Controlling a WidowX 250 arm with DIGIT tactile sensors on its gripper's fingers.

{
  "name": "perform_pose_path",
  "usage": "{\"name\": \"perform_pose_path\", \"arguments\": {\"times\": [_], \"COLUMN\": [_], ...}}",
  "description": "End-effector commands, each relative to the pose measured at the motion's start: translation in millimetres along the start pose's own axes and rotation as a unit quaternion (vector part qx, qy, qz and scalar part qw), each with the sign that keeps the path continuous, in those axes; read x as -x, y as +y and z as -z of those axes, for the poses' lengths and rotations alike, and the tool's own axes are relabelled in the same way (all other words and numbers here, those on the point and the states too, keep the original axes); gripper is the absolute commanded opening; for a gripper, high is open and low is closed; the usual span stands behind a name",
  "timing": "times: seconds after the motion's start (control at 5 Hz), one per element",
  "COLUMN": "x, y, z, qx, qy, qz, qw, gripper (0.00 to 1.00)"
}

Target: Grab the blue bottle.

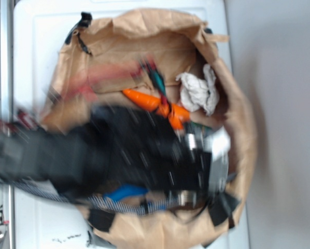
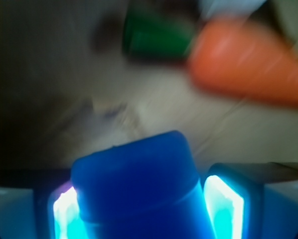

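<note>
In the wrist view the blue bottle (image 2: 139,174) fills the bottom middle, its narrower end pointing away from the camera. My gripper (image 2: 144,204) is shut on it, and both glowing pads (image 2: 223,206) press against its sides. The orange carrot (image 2: 248,64) with its green stem (image 2: 156,35) lies beyond the bottle, apart from it. In the exterior view my arm (image 1: 134,150) is a dark blur over the brown paper bag (image 1: 238,119). A patch of the blue bottle (image 1: 125,193) shows below the arm. The carrot (image 1: 155,102) lies above it.
A crumpled white cloth (image 1: 199,92) lies in the bag at the upper right, beside the carrot. The bag's raised paper walls ring everything. The bag stands on a white surface (image 1: 36,46). A grey wall (image 1: 284,104) is on the right.
</note>
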State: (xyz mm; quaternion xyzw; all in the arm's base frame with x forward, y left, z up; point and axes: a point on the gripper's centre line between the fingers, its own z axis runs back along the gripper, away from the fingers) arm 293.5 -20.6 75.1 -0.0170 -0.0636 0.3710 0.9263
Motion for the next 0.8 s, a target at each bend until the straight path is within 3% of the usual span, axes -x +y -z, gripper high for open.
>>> {"name": "perform_pose_path", "arguments": {"times": [0.0,0.2,0.4,0.6], "x": [-33,-32,-18,-9], "y": [47,53,41,35], "z": [-79,-108,-135,-150], "qx": [0.033,0.059,0.058,0.036], "qy": [-0.030,-0.038,-0.051,-0.086], "qz": [0.165,0.234,0.253,0.262], "qw": [0.985,0.970,0.964,0.961], "gripper": [0.00,0.00,0.00,0.81]}}
